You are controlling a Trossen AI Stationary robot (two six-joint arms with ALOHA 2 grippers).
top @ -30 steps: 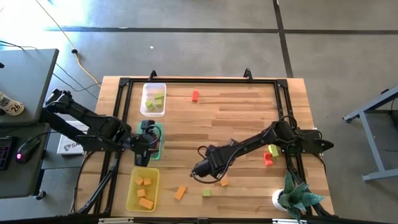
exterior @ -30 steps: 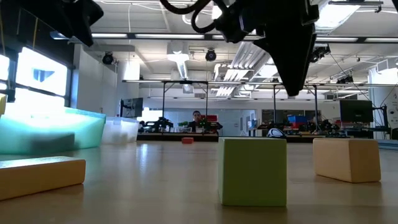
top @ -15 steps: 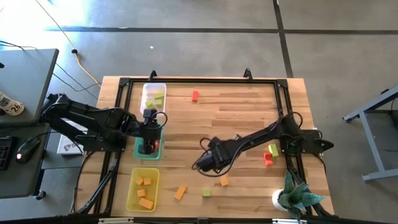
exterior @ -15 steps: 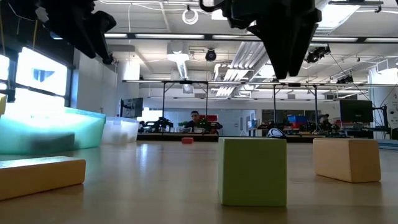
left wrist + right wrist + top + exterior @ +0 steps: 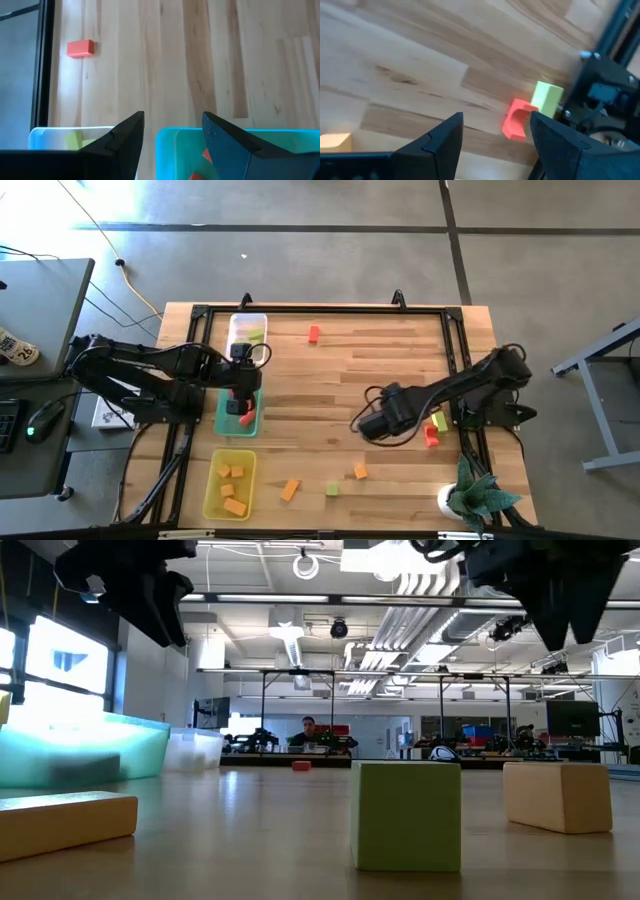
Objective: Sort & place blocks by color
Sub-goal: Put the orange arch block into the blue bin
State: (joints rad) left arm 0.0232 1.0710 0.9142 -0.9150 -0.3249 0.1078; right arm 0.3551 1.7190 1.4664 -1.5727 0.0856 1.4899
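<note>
Blocks lie partly sorted across your desk (image 5: pixel 330 380): yellow-green ones sit in the clear tray (image 5: pixel 247 330) at the far left, red ones (image 5: pixel 245 418) in the green tray (image 5: pixel 238 416) next to it, and orange ones (image 5: pixel 232 472) in the yellow tray (image 5: pixel 228 483) at the near left. Loose on the wood you have a red block (image 5: pixel 314 334) at the far side, an orange bar (image 5: pixel 290 490), a yellow-green cube (image 5: pixel 331 490) and an orange cube (image 5: pixel 360 471) along the near edge, and a yellow-green block (image 5: pixel 439 421) touching a red block (image 5: pixel 431 437) close to the right rail. Your left gripper (image 5: pixel 243 380) hangs over the far end of the green tray, just by the clear one; its fingers (image 5: pixel 125 140) stand wide apart with nothing between them, and its wrist view looks across to the far red block (image 5: pixel 80 48). Your right gripper (image 5: pixel 372 420) hovers above bare wood right of centre, near the yellow-green and red pair; its fingers (image 5: pixel 440 137) are likewise spread and empty, with the red block (image 5: pixel 516 119) and the yellow-green block (image 5: pixel 547 99) ahead of them. From the low view, the yellow-green cube (image 5: pixel 405 815) stands nearest, the orange cube (image 5: pixel 556 796) to its right and the orange bar (image 5: pixel 65 822) to its left.
</note>
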